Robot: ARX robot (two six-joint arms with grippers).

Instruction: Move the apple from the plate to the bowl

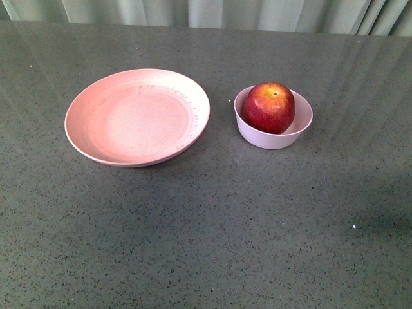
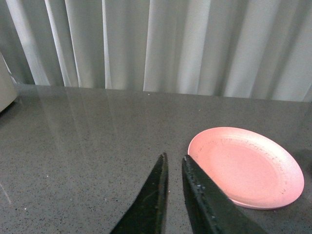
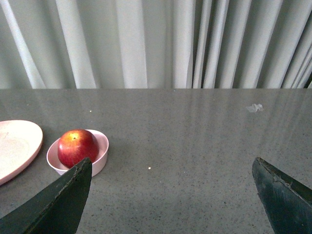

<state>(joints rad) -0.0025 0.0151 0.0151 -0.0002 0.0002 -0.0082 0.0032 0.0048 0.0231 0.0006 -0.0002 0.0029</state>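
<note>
**Dark red apple found seated in the small bowl; plate bare**

Dark red with a yellow-orange patch at its stem dimple, the apple (image 1: 268, 107) sits inside the bowl (image 1: 258, 138), its upper half standing above the rim. The bowl is small, deep and pale pinkish-white, only a little wider than the fruit. It rests on the grey speckled table (image 1: 206, 232), just to the right of the plate (image 1: 87, 145) in the front view, with a narrow strip of tabletop between the two. The plate is wide, shallow and pale pink, and carries nothing.

Neither arm appears in the front view.

Left gripper (image 2: 174, 157): two dark fingers nearly together, a thin slit between the tips, nothing held. It hangs above the table, with the plate's near rim just beside it.

Right gripper (image 3: 173, 165): fingers spread wide apart, nothing between them. One finger (image 3: 63, 200) partly overlaps the bowl's edge in the right wrist view; contact cannot be determined.

Pale pleated curtain (image 3: 146, 44) behind the table. A small whitish scrap (image 3: 254, 107) lies on the surface, well apart from the bowl.
</note>
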